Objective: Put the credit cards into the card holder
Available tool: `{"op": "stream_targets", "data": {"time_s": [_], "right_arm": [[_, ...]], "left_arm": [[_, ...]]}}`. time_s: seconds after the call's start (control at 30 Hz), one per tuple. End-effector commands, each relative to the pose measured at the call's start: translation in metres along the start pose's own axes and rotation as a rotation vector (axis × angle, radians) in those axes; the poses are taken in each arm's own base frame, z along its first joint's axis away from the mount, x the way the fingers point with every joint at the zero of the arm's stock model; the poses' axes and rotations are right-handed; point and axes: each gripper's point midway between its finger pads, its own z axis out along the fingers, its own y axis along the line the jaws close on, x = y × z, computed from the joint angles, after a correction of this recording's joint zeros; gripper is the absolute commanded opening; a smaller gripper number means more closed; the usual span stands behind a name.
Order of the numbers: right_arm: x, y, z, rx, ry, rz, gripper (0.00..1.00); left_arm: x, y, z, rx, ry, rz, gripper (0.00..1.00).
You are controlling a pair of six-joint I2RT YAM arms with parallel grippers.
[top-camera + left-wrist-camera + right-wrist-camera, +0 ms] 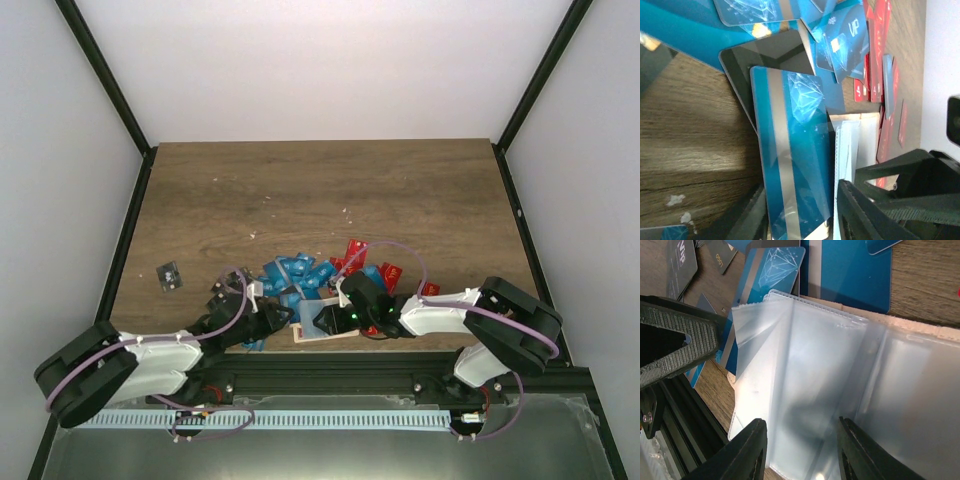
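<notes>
At the bottom of the top view, the left gripper (272, 320) and the right gripper (330, 320) meet near the front edge of the table (300, 190). The card holder (318, 337) lies flat between them, just below the right gripper. In the right wrist view the holder is open and its clear plastic sleeves (810, 370) fill the middle of the frame. The right fingers (752, 450) stand apart above these sleeves with nothing pinched between them. Whether they touch the plastic I cannot tell.

In the left wrist view a blue card with a silver stripe (795, 165) has its lower end between the two left fingers (860, 210), which stand apart about as wide as the card. I cannot tell if they clamp it by its edges or only hang over it. This card lies partly on a black card (765, 55), and its right edge is just beside the holder.

Further up, the credit cards (300, 275) make a loose pile, blue ones in the middle and red ones (358, 252) to the upper right. One single dark card (168, 274) lies well apart at the left.
</notes>
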Motion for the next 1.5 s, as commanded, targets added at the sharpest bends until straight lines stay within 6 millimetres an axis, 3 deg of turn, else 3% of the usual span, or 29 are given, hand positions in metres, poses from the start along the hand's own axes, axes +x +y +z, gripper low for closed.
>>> {"op": "stream_targets", "data": {"time_s": [0.0,0.17,0.27,0.5,0.7,0.83,0.9,1.07,1.27,1.47], "right_arm": [[0.039,-0.040,0.000,0.147,0.126,0.061,0.41],[0.039,-0.040,0.000,0.149,0.127,0.061,0.41],[0.040,-0.041,0.000,0.152,0.129,0.059,0.41],[0.035,-0.038,0.001,0.152,0.123,0.051,0.41],[0.018,-0.016,-0.005,0.097,0.092,0.009,0.46],[-0.007,0.013,-0.018,0.039,0.037,-0.040,0.56],[-0.020,0.026,-0.027,0.008,-0.005,-0.062,0.67],[-0.045,0.066,-0.055,-0.171,-0.093,-0.093,0.84],[-0.052,0.080,-0.082,-0.390,-0.145,-0.048,0.84],[-0.055,0.088,-0.094,-0.481,-0.160,-0.054,0.75]], "left_arm": [[0.014,0.026,0.001,-0.065,0.048,-0.012,0.34],[0.008,0.020,0.001,-0.046,0.022,0.007,0.12],[0.003,0.017,-0.001,-0.037,-0.003,0.019,0.05],[-0.011,0.006,-0.011,-0.034,-0.073,0.041,0.04],[-0.038,0.002,-0.036,-0.118,-0.208,0.096,0.04],[-0.048,-0.016,-0.053,-0.071,-0.261,0.150,0.04],[-0.051,-0.047,-0.063,0.029,-0.272,0.193,0.04],[-0.039,-0.085,-0.070,0.194,-0.211,0.282,0.04],[-0.020,-0.119,-0.075,0.384,-0.123,0.335,0.04],[-0.008,-0.135,-0.077,0.484,-0.064,0.368,0.04]]}}
